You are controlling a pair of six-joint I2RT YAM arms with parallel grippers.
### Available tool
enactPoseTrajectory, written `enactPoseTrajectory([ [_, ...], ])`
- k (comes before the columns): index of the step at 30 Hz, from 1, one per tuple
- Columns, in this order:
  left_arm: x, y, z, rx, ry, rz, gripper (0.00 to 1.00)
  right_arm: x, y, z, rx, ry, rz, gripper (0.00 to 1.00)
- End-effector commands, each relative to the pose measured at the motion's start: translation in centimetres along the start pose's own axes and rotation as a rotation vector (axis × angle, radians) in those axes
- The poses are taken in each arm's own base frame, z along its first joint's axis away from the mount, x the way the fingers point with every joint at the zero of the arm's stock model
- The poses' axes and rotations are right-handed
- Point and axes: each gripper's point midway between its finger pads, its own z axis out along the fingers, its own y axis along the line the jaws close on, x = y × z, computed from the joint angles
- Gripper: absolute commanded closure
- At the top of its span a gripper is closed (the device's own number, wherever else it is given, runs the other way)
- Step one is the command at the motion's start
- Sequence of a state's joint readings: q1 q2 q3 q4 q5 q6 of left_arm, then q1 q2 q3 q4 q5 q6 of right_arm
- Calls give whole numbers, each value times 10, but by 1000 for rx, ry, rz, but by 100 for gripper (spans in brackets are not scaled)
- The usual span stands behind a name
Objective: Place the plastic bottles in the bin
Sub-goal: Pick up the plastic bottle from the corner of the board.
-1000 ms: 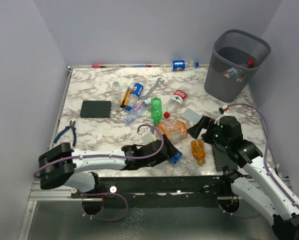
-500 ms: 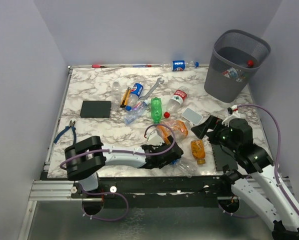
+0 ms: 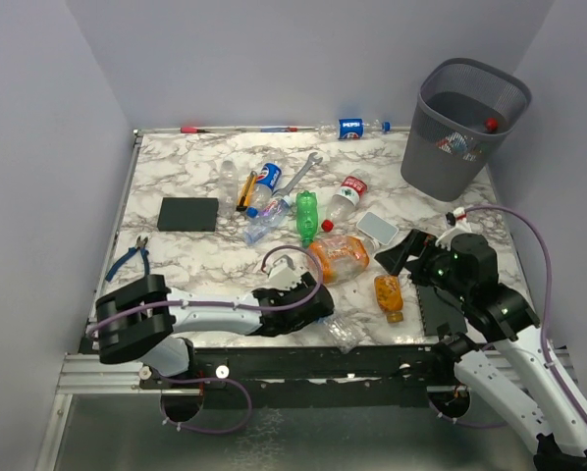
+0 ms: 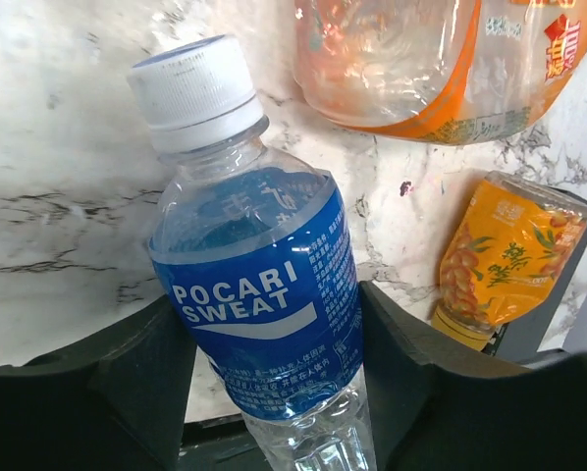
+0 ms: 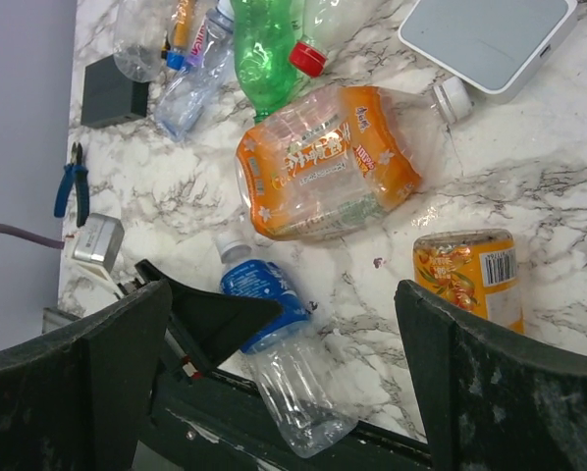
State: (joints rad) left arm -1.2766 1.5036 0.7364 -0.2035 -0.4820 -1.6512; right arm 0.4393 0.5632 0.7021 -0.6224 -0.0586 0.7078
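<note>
My left gripper point(image 3: 322, 313) point(image 4: 274, 329) is shut on a clear Pocari Sweat bottle point(image 4: 254, 299) point(image 3: 342, 335) point(image 5: 274, 334) with a blue label and white cap. Both jaws press on the label, and the bottle lies at the table's front edge. Just beyond it are a large orange-labelled bottle point(image 3: 340, 257) point(image 5: 323, 162) and a small orange juice bottle point(image 3: 389, 296) point(image 5: 467, 277). My right gripper point(image 3: 403, 253) point(image 5: 282, 289) hovers open above these, holding nothing. A green bottle point(image 3: 306, 214), a Pepsi bottle point(image 3: 265, 180) and a red-labelled bottle point(image 3: 347, 193) lie mid-table. The wire-mesh bin point(image 3: 465, 123) stands at the far right with bottles inside.
A black block point(image 3: 188, 213) and blue-handled pliers point(image 3: 130, 257) lie on the left. A silver wrench point(image 3: 303, 173), a yellow-handled screwdriver point(image 3: 244, 192) and a white box point(image 3: 376, 227) sit among the bottles. Another Pepsi bottle point(image 3: 353, 128) rests against the back wall.
My left gripper has closed from wide open onto the Pocari Sweat bottle and drawn back a little to the left. The right arm shifted slightly right, then held still, open.
</note>
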Motion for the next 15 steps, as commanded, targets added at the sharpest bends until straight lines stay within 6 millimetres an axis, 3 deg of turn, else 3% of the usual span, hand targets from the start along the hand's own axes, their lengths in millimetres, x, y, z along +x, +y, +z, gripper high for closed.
enactPoseTrajectory([
  [1, -22, 2, -19, 54, -67, 118, 52, -8, 24, -4, -98, 10, -55, 0],
  [7, -50, -48, -81, 333, -137, 395, 53, -8, 76, -17, -365, 67, -152, 0],
  [11, -76, -80, -144, 589, -226, 571, 50, 2, 101, -24, -531, 129, -167, 0],
  [15, -104, -105, -209, 822, -349, 635, 49, 13, 120, -31, -688, 187, -154, 2],
])
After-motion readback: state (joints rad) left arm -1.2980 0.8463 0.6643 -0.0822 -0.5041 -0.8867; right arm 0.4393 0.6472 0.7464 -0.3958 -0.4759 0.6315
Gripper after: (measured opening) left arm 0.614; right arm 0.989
